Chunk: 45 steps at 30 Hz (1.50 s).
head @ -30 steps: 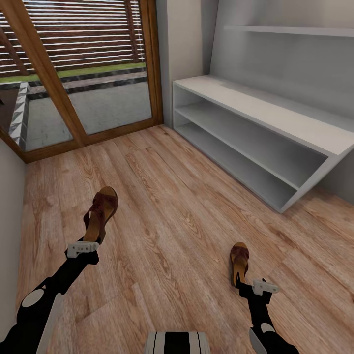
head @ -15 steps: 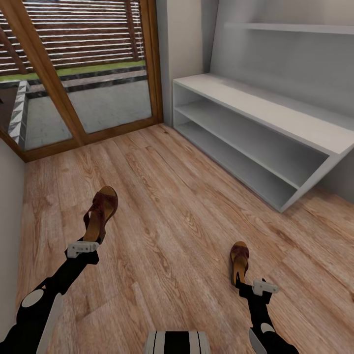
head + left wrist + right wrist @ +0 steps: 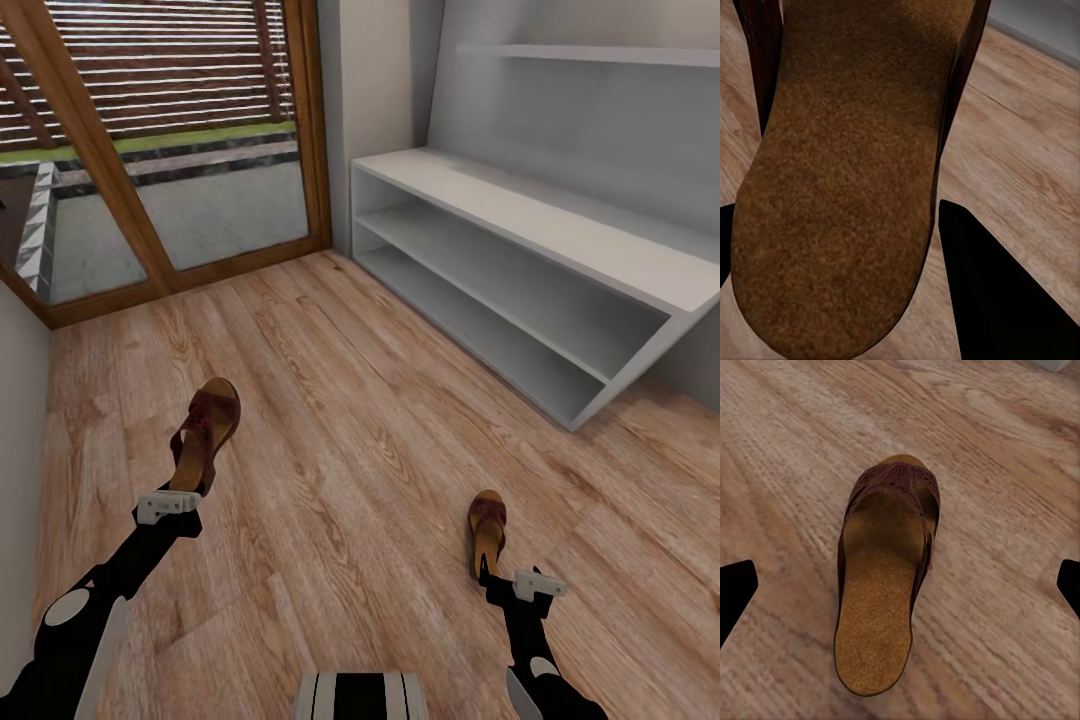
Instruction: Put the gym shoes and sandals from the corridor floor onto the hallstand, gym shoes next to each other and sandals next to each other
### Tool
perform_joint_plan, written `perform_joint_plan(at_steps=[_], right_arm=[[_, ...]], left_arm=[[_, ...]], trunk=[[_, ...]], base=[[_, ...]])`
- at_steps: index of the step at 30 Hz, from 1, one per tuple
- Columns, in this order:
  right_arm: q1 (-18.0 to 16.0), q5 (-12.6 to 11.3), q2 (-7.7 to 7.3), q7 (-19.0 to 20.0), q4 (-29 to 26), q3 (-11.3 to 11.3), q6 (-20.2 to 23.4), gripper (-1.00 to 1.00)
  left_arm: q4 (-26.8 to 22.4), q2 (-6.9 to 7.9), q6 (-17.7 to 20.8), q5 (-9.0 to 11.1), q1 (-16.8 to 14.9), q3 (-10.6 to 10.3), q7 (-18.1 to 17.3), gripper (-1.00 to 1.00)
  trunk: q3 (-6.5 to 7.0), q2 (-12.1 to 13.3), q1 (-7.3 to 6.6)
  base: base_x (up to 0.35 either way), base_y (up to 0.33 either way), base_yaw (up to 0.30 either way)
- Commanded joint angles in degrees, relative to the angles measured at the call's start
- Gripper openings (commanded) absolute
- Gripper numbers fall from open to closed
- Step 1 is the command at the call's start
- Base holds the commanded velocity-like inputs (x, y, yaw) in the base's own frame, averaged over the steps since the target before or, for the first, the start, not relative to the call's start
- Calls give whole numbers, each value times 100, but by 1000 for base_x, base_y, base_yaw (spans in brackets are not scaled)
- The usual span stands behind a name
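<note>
Left gripper: at the heel of the left sandal; in the left wrist view the dark fingers sit close on both sides of the tan footbed, clamped on it.
Right gripper: just behind the heel of the right sandal; jaws wide, fingertips well clear of the sandal on each side.
Sandals: the right one lies flat on the corridor floor; the two are well apart.
Hallstand: against the wall ahead on the right.
</note>
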Motion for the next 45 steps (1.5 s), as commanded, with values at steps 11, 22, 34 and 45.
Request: perform_joint_plan(at_steps=[11,22,34,45], right_arm=[[0,0,0,0,0,0,0,100],[-5,0,7,-3,0,0,0,100],[-5,3,9,-3,0,5,6,100],[-10,10,16,0,0,24,0,100]], left_arm=[[-1,-9,-7,-17,0,1,2,-100],[-1,-10,41,-17,0,6,8,-100],[-1,-11,6,-17,1,6,12,-100],[-1,-19,-10,-17,1,6,13,-100]], trunk=[[-2,0,0],[-135,-8,15],[-157,-9,18],[-268,-16,31]], base=[[0,0,0],[0,0,0],[0,0,0],[0,0,0]])
